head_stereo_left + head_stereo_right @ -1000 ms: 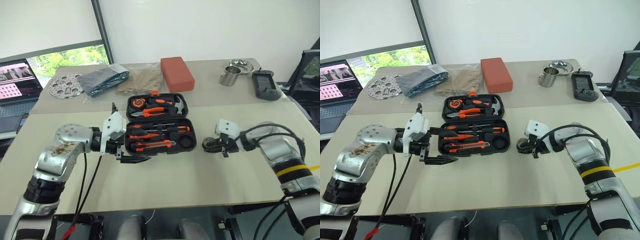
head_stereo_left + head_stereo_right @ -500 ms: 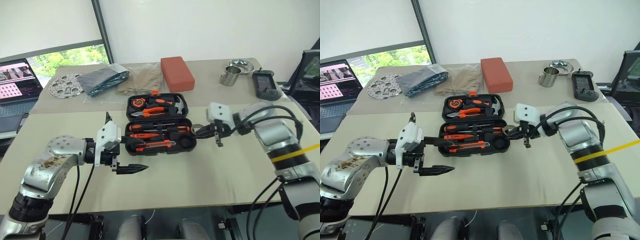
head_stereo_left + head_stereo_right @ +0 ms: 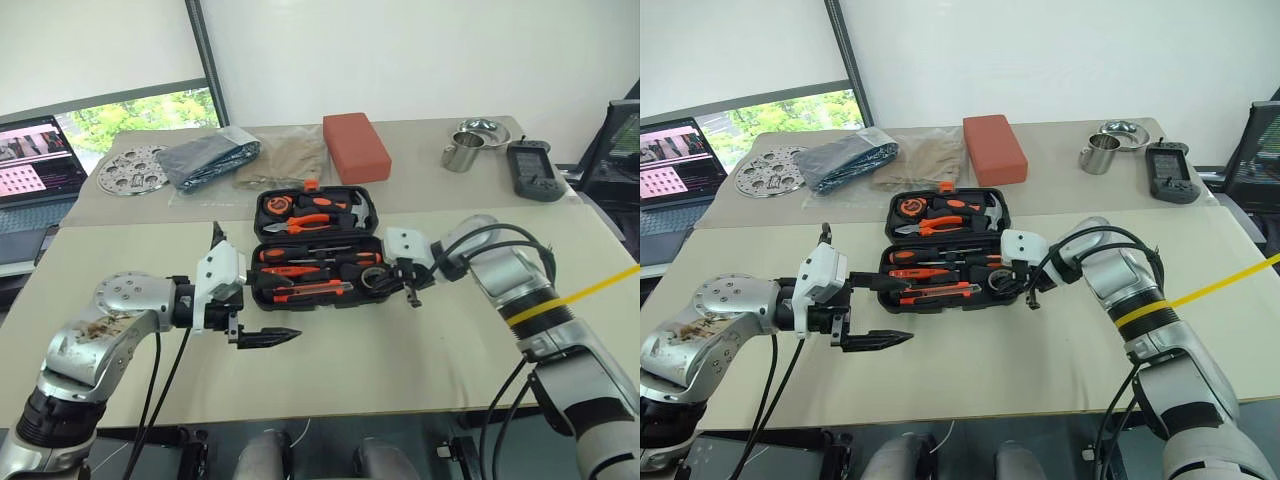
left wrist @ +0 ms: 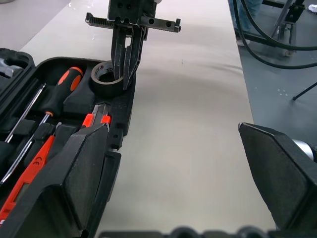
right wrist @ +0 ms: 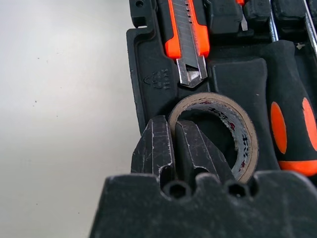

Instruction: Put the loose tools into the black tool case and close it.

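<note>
The inner core of the tape roll [image 5: 233, 134] carries small red print, too fine to read; no other writing is legible.

The right gripper [image 5: 181, 148] reaches in from the case's right end, angled downward, with its fingers pinched on the wall of the tape roll (one finger inside the ring, one outside). The roll sits over the round recess at the right end of the black tool case [image 3: 315, 250].

The left gripper [image 3: 258, 325] is held level beside the case's left front corner, pointing right, its jaws spread wide and holding nothing.

The case lies open on the table [image 3: 400, 350], lid flat behind the base. The base holds the utility knife [image 5: 185, 34] along its front edge and the screwdrivers [image 3: 320, 258] behind it. The case bears an orange latch [image 3: 310, 185].
</note>
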Robot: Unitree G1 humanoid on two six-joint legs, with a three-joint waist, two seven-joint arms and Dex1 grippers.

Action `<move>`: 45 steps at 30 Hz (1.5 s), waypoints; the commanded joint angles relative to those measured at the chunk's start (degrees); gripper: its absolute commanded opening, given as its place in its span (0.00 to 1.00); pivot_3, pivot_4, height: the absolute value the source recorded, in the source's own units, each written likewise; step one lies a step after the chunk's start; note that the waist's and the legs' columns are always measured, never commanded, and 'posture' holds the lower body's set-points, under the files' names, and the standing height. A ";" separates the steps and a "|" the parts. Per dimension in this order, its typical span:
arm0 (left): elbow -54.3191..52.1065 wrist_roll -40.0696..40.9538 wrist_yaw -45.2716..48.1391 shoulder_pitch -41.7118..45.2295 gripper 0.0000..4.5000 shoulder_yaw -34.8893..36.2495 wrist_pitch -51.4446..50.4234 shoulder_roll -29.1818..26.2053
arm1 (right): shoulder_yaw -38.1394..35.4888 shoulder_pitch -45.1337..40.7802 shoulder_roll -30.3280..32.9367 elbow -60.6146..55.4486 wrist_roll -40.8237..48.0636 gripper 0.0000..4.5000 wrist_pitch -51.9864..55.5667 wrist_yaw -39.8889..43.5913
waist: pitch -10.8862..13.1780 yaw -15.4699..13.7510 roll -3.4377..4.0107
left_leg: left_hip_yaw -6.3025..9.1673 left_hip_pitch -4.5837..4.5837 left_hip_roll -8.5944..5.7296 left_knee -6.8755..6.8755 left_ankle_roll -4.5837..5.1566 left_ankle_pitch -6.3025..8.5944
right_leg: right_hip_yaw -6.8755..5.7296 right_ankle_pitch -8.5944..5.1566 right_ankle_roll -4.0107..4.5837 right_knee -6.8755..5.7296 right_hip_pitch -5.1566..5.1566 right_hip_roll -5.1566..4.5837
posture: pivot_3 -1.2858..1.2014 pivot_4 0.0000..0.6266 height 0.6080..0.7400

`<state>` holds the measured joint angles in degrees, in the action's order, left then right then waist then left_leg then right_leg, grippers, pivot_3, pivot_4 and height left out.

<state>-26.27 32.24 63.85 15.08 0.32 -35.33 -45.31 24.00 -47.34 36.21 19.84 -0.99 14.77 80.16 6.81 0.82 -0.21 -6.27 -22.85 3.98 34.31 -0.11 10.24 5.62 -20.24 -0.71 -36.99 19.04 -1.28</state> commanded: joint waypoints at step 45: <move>34.64 -17.73 -32.24 10.56 1.00 9.37 14.67 9.96 | -18.80 -6.49 -6.52 21.42 0.18 0.00 -13.45 -33.83 | 0.05 -0.23 -0.10 | -0.04 0.05 0.00 -0.11 -0.04 -0.03 | -0.05 0.02 0.02 -0.07 0.05 -0.12 | 0.52 0.24 1.00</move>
<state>5.36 15.79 36.84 23.53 7.00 -21.03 -35.66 9.57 -51.86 28.27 37.94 -1.07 1.50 52.18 6.86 0.60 -0.31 -6.28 -22.81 3.96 34.20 -0.18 10.19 5.50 -20.22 -0.69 -37.06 19.06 -1.41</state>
